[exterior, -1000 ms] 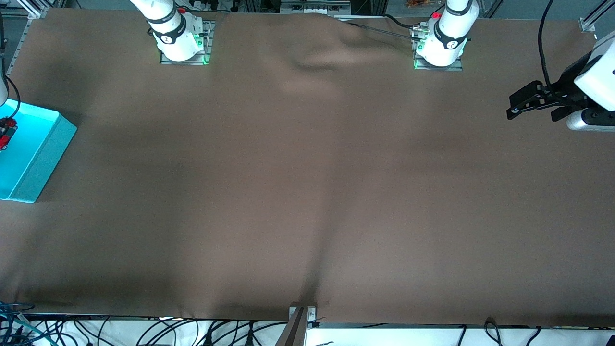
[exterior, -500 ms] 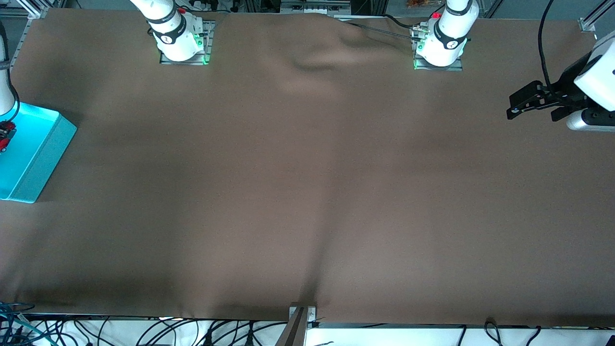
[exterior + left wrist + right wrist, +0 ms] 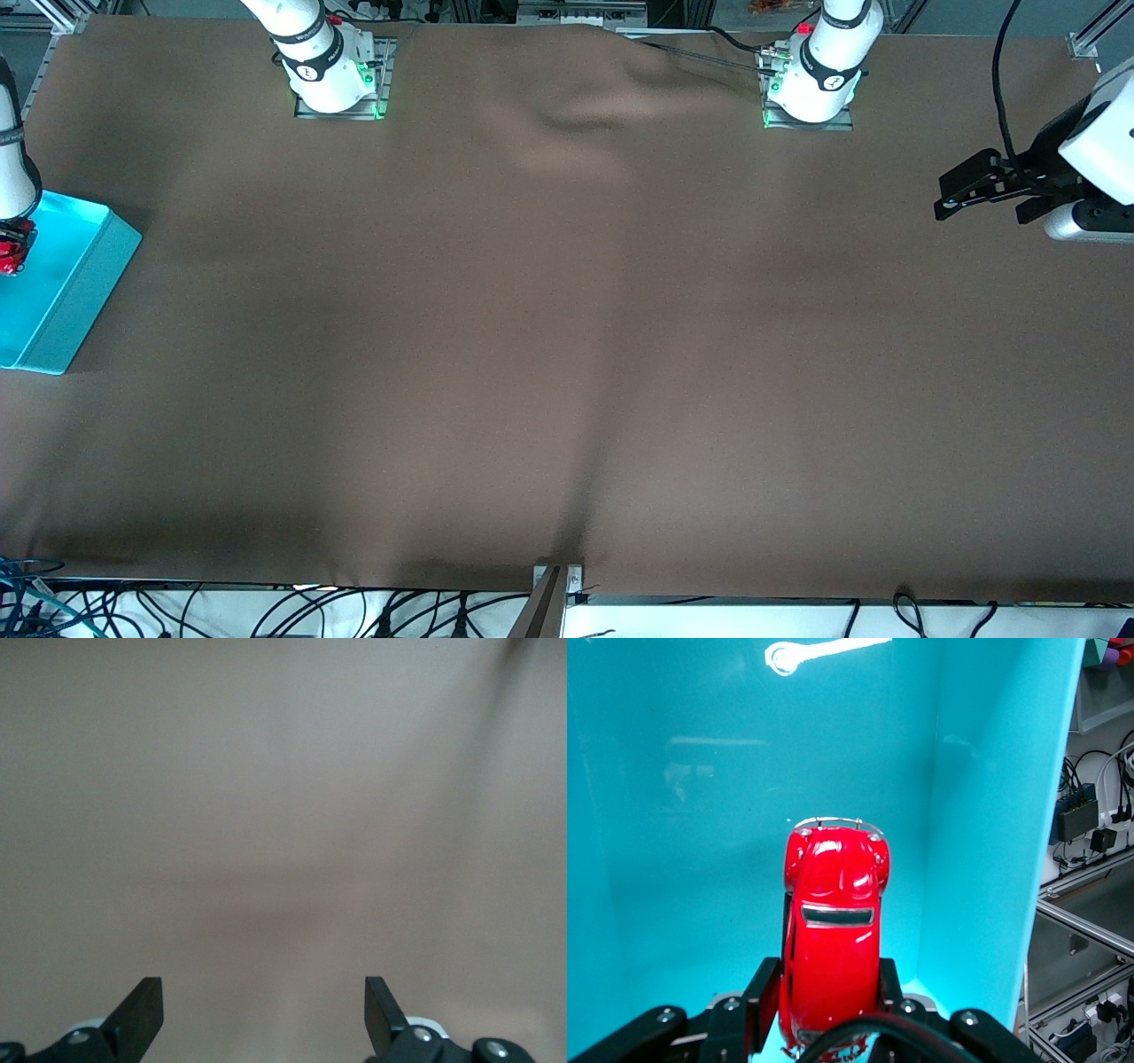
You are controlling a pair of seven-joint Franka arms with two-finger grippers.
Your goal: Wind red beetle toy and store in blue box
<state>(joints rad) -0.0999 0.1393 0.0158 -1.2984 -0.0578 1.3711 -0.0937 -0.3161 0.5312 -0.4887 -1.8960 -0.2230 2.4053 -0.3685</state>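
Front view shows you the right gripper (image 3: 9, 252) clamped on the red beetle toy (image 3: 833, 930), now lower over the blue box (image 3: 75, 292) at the desk's right-arm edge; the left gripper (image 3: 961, 197) still waits, fingers apart, over the left-arm edge

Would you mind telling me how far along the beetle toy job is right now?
Nearly finished. The right gripper is shut on the red beetle toy and holds it over the blue box, so the carry looks done. Winding cannot be judged. Left to do: release the toy into the box. The left gripper waits open over the table's end.
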